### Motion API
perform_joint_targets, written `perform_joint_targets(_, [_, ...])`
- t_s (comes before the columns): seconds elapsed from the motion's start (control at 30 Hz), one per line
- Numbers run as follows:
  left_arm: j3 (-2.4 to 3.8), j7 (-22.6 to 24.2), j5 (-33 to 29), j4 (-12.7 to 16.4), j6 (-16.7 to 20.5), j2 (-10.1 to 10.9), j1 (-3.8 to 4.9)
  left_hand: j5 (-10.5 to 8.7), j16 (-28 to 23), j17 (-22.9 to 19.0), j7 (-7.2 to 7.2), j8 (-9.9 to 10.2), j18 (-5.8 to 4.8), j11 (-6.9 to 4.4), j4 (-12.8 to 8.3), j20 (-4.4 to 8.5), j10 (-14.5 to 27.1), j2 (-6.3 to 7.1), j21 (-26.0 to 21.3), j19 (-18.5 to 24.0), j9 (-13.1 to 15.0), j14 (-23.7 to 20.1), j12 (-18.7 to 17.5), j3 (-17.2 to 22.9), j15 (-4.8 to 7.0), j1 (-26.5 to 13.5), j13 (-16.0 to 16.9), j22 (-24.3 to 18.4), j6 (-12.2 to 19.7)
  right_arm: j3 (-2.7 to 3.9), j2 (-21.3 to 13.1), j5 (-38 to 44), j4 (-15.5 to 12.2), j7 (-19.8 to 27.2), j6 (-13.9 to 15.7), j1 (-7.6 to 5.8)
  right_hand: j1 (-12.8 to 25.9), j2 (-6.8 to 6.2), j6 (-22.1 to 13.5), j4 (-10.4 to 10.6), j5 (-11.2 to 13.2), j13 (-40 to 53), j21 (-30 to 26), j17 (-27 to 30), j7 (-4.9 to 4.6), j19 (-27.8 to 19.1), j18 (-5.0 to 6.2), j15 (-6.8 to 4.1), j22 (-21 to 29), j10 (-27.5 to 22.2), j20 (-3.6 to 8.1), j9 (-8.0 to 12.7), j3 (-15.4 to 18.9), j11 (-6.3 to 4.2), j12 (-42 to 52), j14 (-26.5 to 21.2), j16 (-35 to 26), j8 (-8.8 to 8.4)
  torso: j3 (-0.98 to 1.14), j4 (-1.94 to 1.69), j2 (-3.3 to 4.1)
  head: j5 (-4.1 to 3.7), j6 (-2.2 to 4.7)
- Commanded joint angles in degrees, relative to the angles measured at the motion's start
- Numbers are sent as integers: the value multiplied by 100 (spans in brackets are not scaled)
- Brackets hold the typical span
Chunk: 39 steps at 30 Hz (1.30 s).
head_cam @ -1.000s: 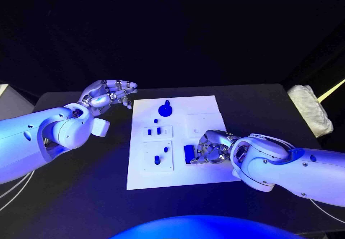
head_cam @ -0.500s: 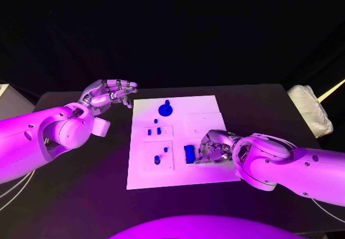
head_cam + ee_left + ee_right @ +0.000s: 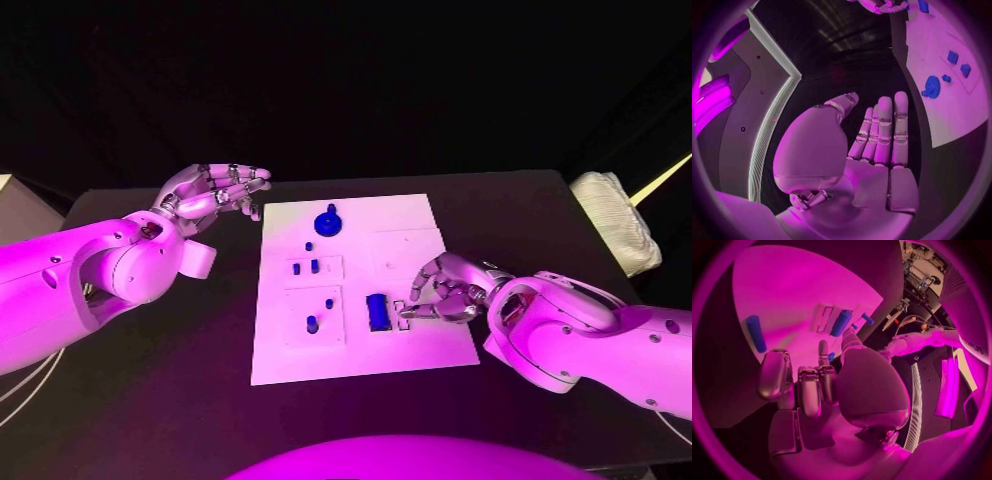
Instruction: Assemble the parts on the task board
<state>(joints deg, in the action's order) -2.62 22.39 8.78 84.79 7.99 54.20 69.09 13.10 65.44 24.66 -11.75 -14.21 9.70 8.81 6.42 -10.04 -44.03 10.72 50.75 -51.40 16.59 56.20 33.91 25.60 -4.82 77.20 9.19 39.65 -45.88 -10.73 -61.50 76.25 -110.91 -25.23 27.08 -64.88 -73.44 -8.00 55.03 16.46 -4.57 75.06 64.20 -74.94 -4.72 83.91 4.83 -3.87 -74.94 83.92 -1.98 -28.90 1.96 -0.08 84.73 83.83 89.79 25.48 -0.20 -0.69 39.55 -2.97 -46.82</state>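
The task board [image 3: 361, 290] lies in the middle of the dark surface [image 3: 173, 400], and on it we see a long blue block [image 3: 376, 310] near its right-hand half, a round blue knob [image 3: 329, 222] at the far end, and small blue pieces [image 3: 304, 267] standing in the raised panels between; the block lies flat, right beside an empty outlined slot.

Our right hand [image 3: 447, 295] sits over the board just beside that block, fingers [image 3: 410, 312] curled down toward it; we judge they hold nothing, though whether a fingertip touches the block we cannot tell. The risk, as we see it, is a sideways nudge: fingertips coming in low could push the block along the smooth plate or roll it rather than pinch it; a pinch at one end could let it swing and meet its seat crooked; pressing down could also shift the board itself.

Our left hand [image 3: 214, 190] hovers off the board's far left corner, palm turned inward, fingers loosely bent, empty; its forearm lies well clear of the parts.
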Motion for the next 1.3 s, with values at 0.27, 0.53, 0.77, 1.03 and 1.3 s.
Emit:
perform_joint_targets(0.27, [3,36,12,0,-22,-41,2,-10,-5,-8,-63,-27,83,12,17,-17,43,-46,-28,-40,9,-40,16,-9,5,-23,-10,-6,26,-3,-633,435,72,-19,230,-104,-163,87,-44,7,-317,1164,-109,-1506,-32,-4,-27,71,-352,339,-79,15,91,69,-108,617,21,-170,2,39,-3,-186,101])
perform_joint_targets(0.53, [3,34,1,-6,-29,-51,1,-10,-5,-8,-63,-27,83,12,17,-17,43,-46,-28,-40,9,-40,16,-9,5,-23,-10,-6,26,-45,-874,951,118,-307,76,-85,-371,129,64,0,-826,1143,-118,-1506,-17,-3,-25,62,-360,316,-81,12,65,56,-153,617,21,-229,15,36,-4,-238,149])
perform_joint_targets(0.77, [2,36,-59,4,-39,-44,0,-9,-4,-9,-61,-32,83,11,24,-17,40,-45,-32,-42,9,-41,24,-19,5,-26,-11,-8,26,-93,-966,1075,117,-426,-70,-30,-322,120,139,20,-782,1148,-121,-1506,-4,0,-25,58,-364,320,-79,-2,106,48,-143,617,21,-222,12,39,-4,-245,175])
perform_joint_targets(1.03, [2,34,-59,17,-48,-44,-1,-8,-3,-10,-61,-33,83,10,24,-17,41,-47,-32,-42,9,-41,25,-19,6,-23,-11,-9,26,-115,-792,989,185,-418,-189,117,-81,194,261,28,-367,1154,-111,-1506,35,13,-28,35,-383,328,-64,-42,222,18,-129,617,21,-219,0,22,-2,-268,157])
perform_joint_targets(1.3, [2,29,-55,22,-44,-33,-1,-8,-3,-10,-61,-33,83,10,24,-17,41,-47,-32,-42,9,-41,25,-19,6,-23,-11,-9,26,-119,-632,942,259,-425,-252,243,-107,257,310,20,-368,1143,-110,-1506,55,16,-28,23,-387,321,-56,-55,207,2,-148,617,21,-210,-4,31,-8,-272,127])
